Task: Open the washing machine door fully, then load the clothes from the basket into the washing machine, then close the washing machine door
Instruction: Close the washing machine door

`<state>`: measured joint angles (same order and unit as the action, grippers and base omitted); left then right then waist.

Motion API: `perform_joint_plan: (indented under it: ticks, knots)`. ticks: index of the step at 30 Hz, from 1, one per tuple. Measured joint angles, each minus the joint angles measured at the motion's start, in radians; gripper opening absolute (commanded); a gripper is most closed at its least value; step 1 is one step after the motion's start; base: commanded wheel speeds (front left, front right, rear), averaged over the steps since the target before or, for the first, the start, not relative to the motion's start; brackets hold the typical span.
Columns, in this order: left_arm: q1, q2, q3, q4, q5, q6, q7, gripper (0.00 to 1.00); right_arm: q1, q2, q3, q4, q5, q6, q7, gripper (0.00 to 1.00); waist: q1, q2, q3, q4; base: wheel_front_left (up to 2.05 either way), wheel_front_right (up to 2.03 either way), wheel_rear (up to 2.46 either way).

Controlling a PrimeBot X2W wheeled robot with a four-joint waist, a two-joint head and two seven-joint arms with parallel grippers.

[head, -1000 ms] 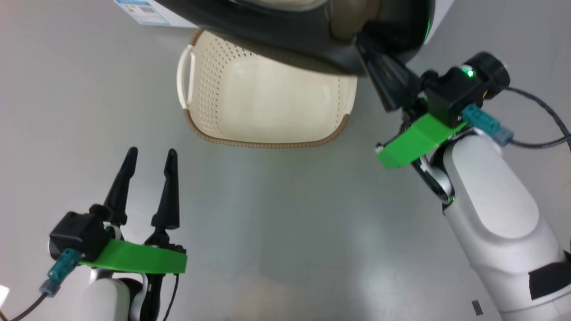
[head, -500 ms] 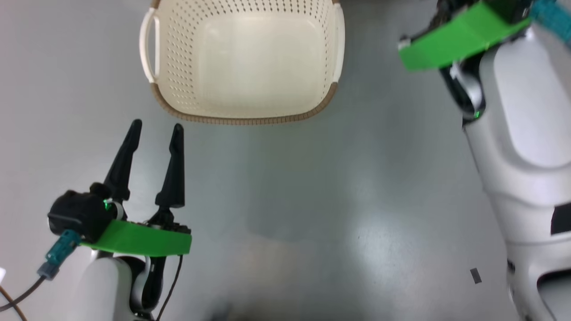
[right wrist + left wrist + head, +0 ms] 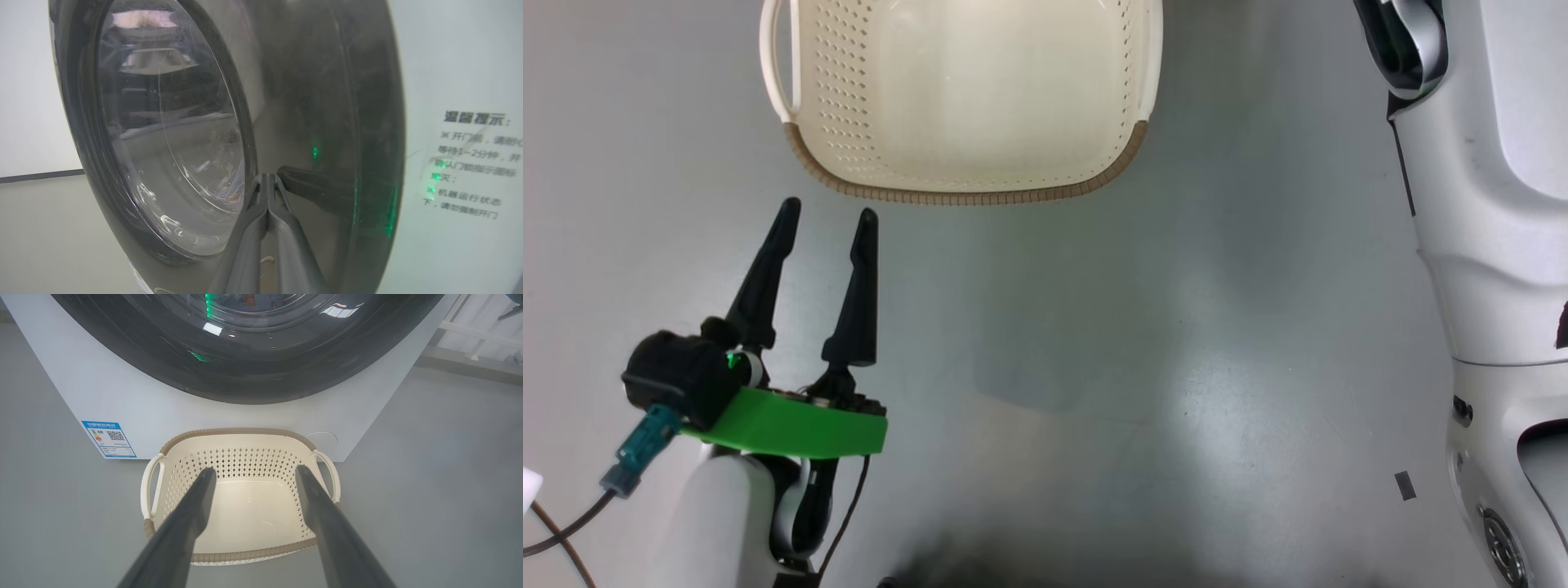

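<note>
The cream basket (image 3: 964,189) stands on the floor with nothing in it, close in front of the white washing machine (image 3: 122,396). The washing machine door (image 3: 245,355) lies shut against the machine's front. My left gripper (image 3: 827,211) hovers open just short of the basket's near rim (image 3: 253,555), nothing between its fingers. My right gripper (image 3: 267,176) is shut, its tips against the door's black rim (image 3: 327,122) beside the glass bowl (image 3: 171,134). Behind the glass is a small blue and orange patch, too blurred to name as clothes.
Grey floor stretches around the basket. My right arm's pale forearm (image 3: 1486,204) fills the right side of the head view. A blue label (image 3: 109,439) sits low on the machine's front, and a notice with text (image 3: 470,163) right of the door.
The head camera has tilted, so the door and my right gripper have slid out of the top of its picture. The left gripper stays open and the basket has not moved.
</note>
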<state>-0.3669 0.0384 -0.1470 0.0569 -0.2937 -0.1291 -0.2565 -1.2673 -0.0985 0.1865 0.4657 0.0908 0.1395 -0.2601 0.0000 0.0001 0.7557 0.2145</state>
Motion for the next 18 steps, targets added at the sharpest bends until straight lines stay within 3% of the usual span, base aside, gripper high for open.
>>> perform_joint_plan:
  ticks: [18]
  knots:
    - [0.0,0.005,0.013,0.004,-0.002,0.0,0.0,1.0,0.018,0.006,-0.026,0.008,-0.003,-0.001,0.0,0.0,0.0,0.0,-0.048,-0.022,0.0,0.0,0.0]
